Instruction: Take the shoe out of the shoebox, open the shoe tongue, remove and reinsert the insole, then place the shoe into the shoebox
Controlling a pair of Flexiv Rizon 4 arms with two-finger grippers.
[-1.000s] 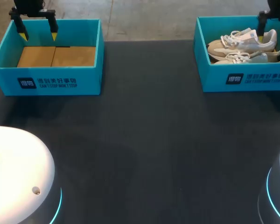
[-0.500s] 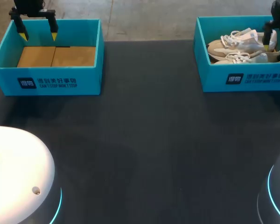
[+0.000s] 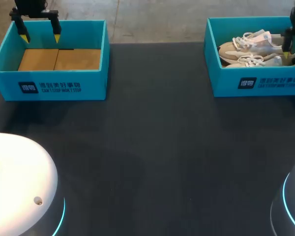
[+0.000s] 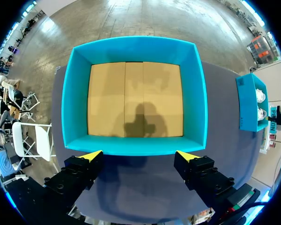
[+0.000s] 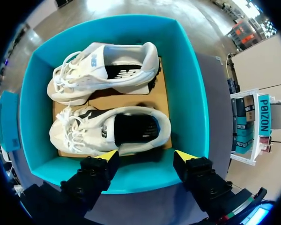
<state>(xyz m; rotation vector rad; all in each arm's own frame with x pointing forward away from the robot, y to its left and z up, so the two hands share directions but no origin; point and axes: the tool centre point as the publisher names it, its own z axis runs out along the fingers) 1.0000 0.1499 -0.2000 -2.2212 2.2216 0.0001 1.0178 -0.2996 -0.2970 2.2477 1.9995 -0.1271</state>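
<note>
Because the nearer shoe [image 5: 107,129] lies in the shoebox [image 5: 192,93] beside its twin [image 5: 107,68], I judge its padded heel collar the firmest hold. It looks light, with a soft upper and loose laces that may snag. Right jaws hang spread above that shoebox's near wall. Left jaws, also spread, sit well apart from it over an empty box [image 4: 136,44].

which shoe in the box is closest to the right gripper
The shoe right ahead of the right gripper, along the shoebox wall nearest its fingers. The other shoe lies beyond it, against the far wall.
</note>
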